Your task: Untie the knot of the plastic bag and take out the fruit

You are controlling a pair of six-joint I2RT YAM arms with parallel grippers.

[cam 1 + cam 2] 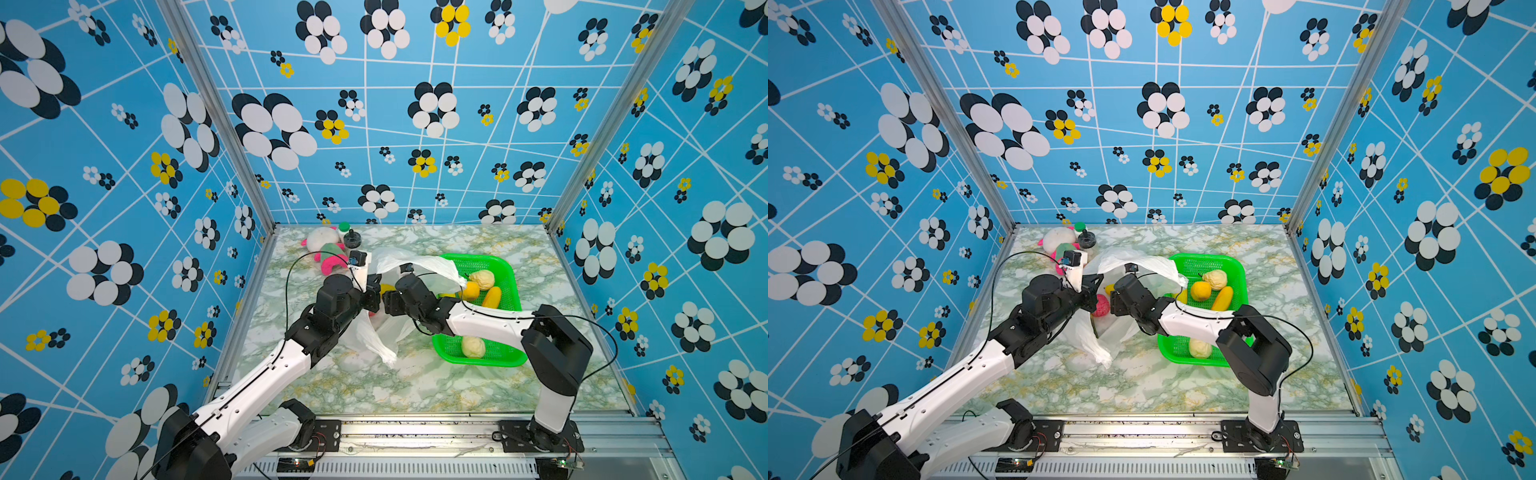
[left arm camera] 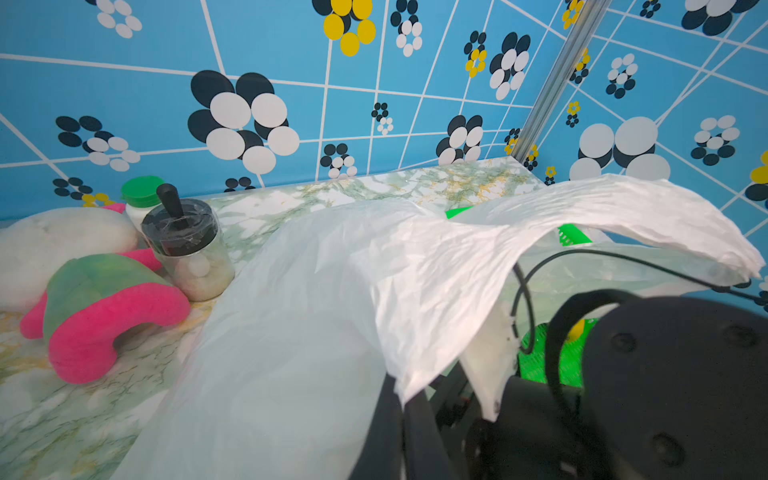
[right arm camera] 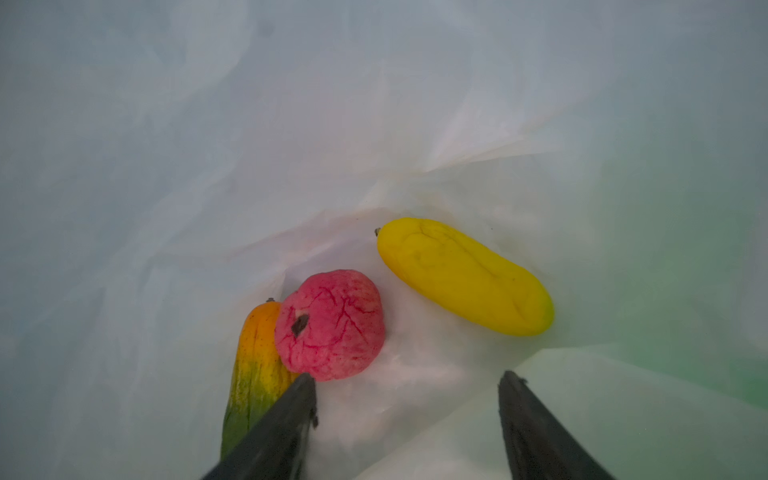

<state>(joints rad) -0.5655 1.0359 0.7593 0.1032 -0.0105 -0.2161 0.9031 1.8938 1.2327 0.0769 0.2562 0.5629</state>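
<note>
Left jaws clenched on plastic bag point(image 2: 316, 291) rim, holding mouth lifted. Right jaws apart, empty, inside bag near pink-red fruit point(image 3: 330, 324), yellow fruit point(image 3: 463, 276), green-orange fruit point(image 3: 253, 365).

Plastic bag point(image 1: 432, 266) open; three fruit point(image 3: 330, 324) inside.

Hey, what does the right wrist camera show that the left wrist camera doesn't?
Only right wrist: a pink-red fruit, a yellow fruit, a green-orange fruit. Only left wrist: plush toy, clear jar, green basket, left gripper. Both: the open right gripper, the white plastic bag, which the left gripper clamps.
</note>
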